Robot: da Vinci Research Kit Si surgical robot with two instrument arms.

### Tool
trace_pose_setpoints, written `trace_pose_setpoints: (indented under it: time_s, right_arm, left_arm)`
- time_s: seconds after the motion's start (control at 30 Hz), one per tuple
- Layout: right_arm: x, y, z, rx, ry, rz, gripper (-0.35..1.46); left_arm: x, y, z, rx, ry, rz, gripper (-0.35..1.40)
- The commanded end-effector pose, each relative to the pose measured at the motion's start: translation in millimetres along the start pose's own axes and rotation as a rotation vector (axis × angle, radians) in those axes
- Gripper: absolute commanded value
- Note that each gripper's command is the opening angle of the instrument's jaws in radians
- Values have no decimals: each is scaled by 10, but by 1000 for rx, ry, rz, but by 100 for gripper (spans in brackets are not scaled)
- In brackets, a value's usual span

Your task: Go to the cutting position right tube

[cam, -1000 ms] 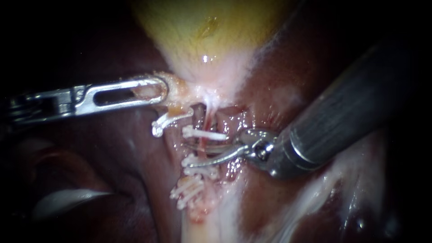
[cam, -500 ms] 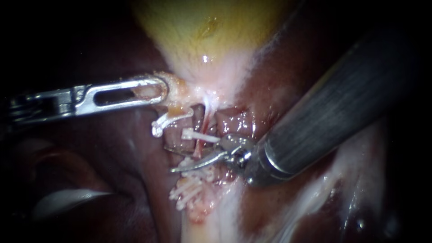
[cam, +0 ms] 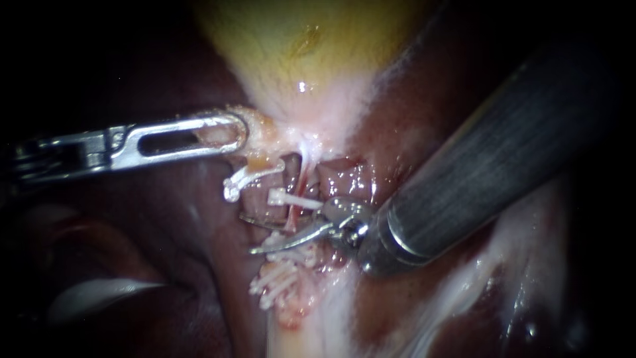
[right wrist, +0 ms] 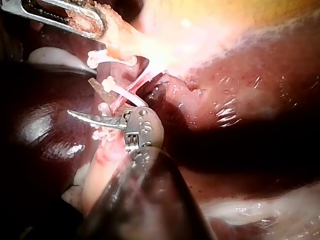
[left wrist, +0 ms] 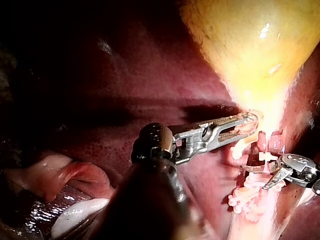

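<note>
Right tube (cam: 299, 184), thin and reddish: where is it found, and how is it laid?

It is seen in the endoscope view just below the pale neck of the yellow, rounded gallbladder (cam: 298, 46). Its long axis is directed from that neck down toward a cluster of white plastic clips (cam: 281, 268), tilted slightly to the view's left. One slim white clip (cam: 291, 198) is set across it.

How is the right instrument (cam: 248, 233) held?

Its dark grey shaft is seen entering from the upper right. Its two thin curved jaws are parted, with the tube placed between them, below the slim clip and above the cluster. Nothing is gripped, and whether the tube is touched by either jaw cannot be told.

And the left instrument (cam: 237, 132)?

Its slotted silver jaws are clamped on the gallbladder at its pale neck. In the left wrist view the tissue is seen pinched between them.

What is hidden or hard to make out?

The tube's lower end is covered by the lower jaw and the clips. The upper jaw is dark and is hard to trace against the red tissue. Both shafts are cut off at the view's edges, and the dark red liver (cam: 165, 225) is largely lost in shadow toward the left.
</note>
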Motion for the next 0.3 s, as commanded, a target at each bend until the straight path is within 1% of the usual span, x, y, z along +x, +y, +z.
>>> trace_pose_setpoints:
  time_s: [0.03, 0.3]
  right_arm:
    - [0, 0, 0, -1, 0, 0, 142]
    - [1, 0, -1, -1, 0, -6, 142]
  left_arm:
    - [0, 0, 0, 0, 0, 0, -35]
    - [0, 0, 0, 0, 0, 0, -35]
